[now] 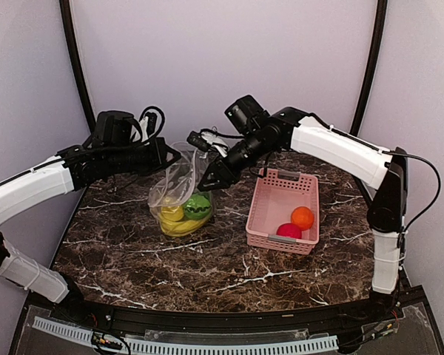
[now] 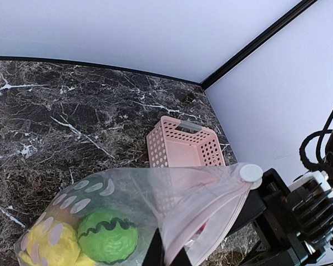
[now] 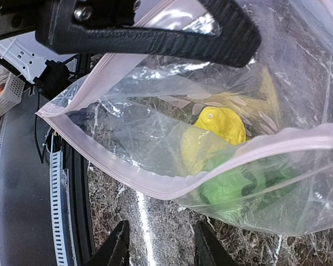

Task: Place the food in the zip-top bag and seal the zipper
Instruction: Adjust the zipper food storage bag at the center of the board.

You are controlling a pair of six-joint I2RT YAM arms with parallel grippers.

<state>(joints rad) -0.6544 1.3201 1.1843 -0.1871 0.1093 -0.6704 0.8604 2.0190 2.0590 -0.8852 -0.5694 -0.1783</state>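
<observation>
Front edge: bare table (image 1: 207,274) is left open.
Basket (image 1: 270,214): one orange (image 1: 303,217) and one red ball (image 1: 288,231) are counted.
Bag (image 1: 174,188): set mid-table, just left of the basket; two yellow pieces (image 1: 172,214) and one green piece (image 1: 197,206) are seen inside; zipper (image 3: 127,183) unsealed.
Left gripper (image 2: 167,252): clenched on the bag's mouth edge.
Right gripper (image 3: 162,227): spread, nothing gripped.

We see only the tips of the left gripper (image 2: 167,253), cut by the lower edge; the zip-top bag (image 2: 172,188) half hides the yellow food (image 2: 47,246).
</observation>
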